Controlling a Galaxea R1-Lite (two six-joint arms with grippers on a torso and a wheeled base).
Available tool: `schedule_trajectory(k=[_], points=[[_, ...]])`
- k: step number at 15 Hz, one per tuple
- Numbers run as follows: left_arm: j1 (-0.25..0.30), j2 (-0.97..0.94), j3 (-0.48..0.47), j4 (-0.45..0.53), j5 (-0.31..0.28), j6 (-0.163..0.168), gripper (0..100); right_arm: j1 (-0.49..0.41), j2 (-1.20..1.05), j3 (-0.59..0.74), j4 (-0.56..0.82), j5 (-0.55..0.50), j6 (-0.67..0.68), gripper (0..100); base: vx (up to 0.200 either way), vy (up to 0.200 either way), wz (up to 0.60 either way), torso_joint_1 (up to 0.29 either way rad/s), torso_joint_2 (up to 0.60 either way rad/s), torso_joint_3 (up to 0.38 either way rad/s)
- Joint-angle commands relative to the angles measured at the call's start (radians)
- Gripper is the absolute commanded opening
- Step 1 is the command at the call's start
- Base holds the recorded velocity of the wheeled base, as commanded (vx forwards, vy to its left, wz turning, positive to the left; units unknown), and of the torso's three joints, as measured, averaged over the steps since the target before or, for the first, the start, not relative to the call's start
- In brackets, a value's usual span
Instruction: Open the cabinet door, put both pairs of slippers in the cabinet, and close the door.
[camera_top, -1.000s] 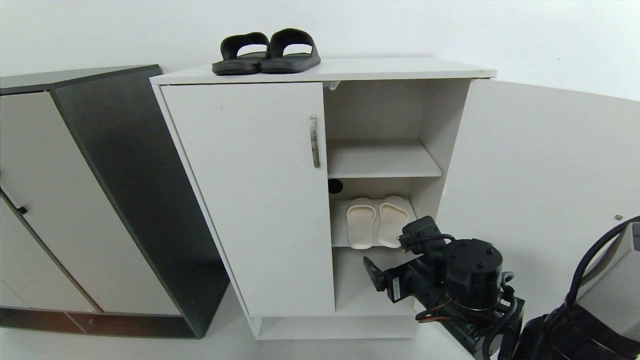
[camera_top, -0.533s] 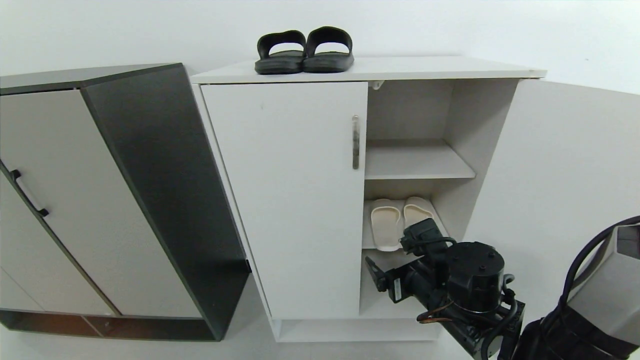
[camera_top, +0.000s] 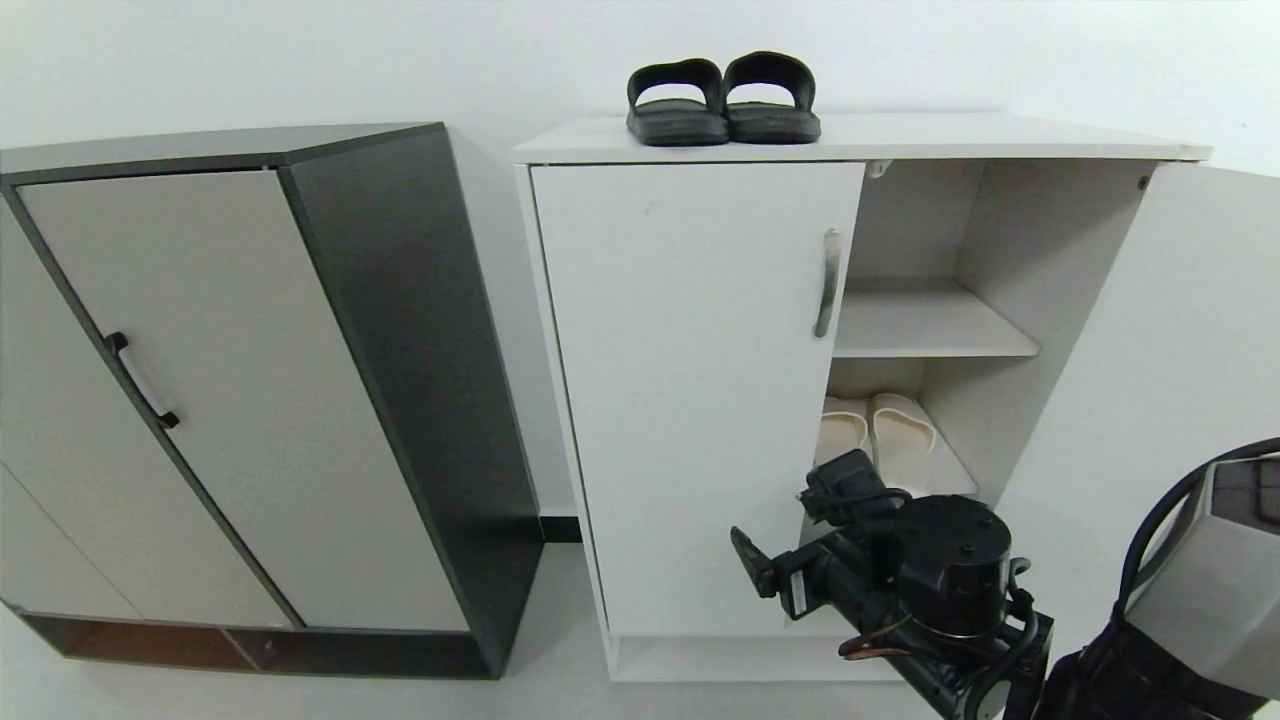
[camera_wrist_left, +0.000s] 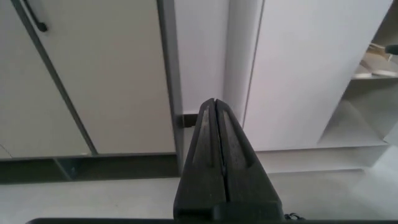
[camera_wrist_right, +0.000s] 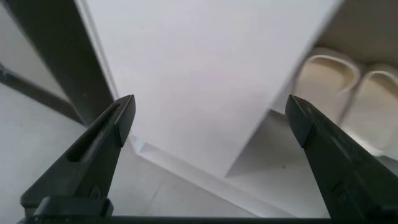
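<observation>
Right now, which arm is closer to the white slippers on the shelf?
Right. The right end effector hangs open in front of the white slippers. The left end effector, shut, points at the gap beside the white cabinet, farther from them.

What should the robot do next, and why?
Probably lift the open right gripper up to the black slippers on top of the cabinet. The white slippers already lie on a shelf inside and the right door stands open, so only the black pair is left outside.
</observation>
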Motion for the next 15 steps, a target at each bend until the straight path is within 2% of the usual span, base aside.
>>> schedule_trajectory(k=[1, 15], points=[[0.001, 0.002, 0.000, -0.001, 0.000, 0.000, 0, -0.002, 0.007, 0.009, -0.001, 0.004, 0.000, 100, 0.000, 0.000, 0.00, 0.000, 0.00, 0.000], [0.001, 0.002, 0.000, -0.001, -0.002, 0.001, 0, -0.001, 0.054, 0.021, -0.060, 0.019, 0.001, 100, 0.000, 0.000, 0.00, 0.000, 0.00, 0.000]])
